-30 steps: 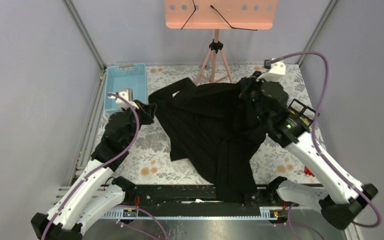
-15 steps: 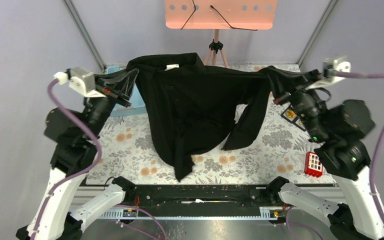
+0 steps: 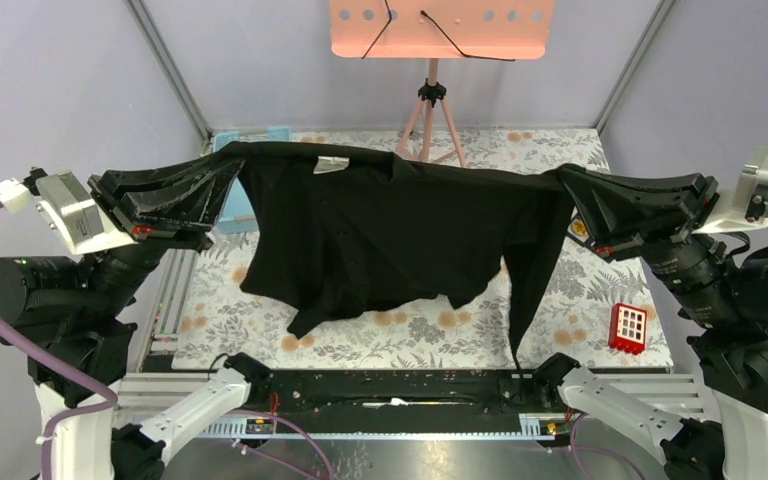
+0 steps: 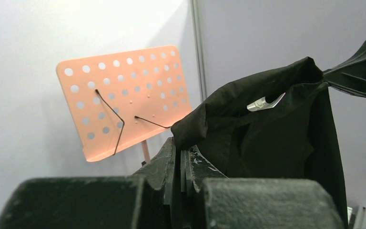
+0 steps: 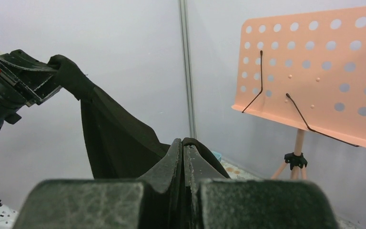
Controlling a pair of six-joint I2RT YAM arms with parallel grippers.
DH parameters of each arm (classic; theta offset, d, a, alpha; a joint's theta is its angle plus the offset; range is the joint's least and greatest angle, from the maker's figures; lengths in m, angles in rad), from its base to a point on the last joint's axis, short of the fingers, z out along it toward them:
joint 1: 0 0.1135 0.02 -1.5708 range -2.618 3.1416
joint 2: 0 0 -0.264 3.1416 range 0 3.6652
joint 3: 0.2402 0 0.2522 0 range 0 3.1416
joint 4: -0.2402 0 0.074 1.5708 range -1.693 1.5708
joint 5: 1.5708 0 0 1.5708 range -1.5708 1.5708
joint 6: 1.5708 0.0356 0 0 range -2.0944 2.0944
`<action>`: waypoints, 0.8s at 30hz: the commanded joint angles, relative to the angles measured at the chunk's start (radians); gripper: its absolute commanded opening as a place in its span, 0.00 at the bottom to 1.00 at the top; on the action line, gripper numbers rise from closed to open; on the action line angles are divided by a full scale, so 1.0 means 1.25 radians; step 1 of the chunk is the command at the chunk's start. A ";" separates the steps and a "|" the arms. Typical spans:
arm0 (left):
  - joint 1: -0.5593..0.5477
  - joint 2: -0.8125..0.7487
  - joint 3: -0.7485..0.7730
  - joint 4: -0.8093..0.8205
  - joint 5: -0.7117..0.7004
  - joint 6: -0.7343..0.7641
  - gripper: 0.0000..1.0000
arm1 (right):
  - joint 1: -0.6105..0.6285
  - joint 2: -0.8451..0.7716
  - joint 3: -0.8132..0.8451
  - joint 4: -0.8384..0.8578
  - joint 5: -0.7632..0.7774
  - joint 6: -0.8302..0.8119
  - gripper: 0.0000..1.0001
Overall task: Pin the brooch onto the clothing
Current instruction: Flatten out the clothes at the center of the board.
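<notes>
Above the table [image 3: 580, 290], my left pincer [image 3: 228, 172] and right pincer [image 3: 566, 182] both clamp one black shirt [image 3: 390, 230], stretched between them.

shirt [image 3: 390, 230] spans the middle, music stand [image 3: 440, 30] behind, table [image 3: 210, 335] open front-left

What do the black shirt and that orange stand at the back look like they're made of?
Shirt: soft matte woven cloth, apparently; it drapes and folds loosely. Stand: likely painted sheet metal, peach, low sheen; thin, flat, punched with round holes.
</notes>
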 commanded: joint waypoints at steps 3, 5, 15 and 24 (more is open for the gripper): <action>0.022 -0.027 0.003 0.118 -0.138 -0.010 0.00 | -0.013 -0.067 -0.025 0.035 0.219 -0.051 0.00; 0.022 -0.015 -0.066 0.149 -0.173 -0.019 0.00 | -0.013 -0.067 -0.091 0.069 0.354 -0.083 0.00; 0.027 0.236 -0.323 0.223 -0.378 -0.024 0.00 | -0.123 0.166 -0.399 0.222 0.714 -0.165 0.00; 0.056 0.685 -0.188 0.094 -0.362 -0.026 0.00 | -0.260 0.555 -0.398 0.275 0.668 0.018 0.01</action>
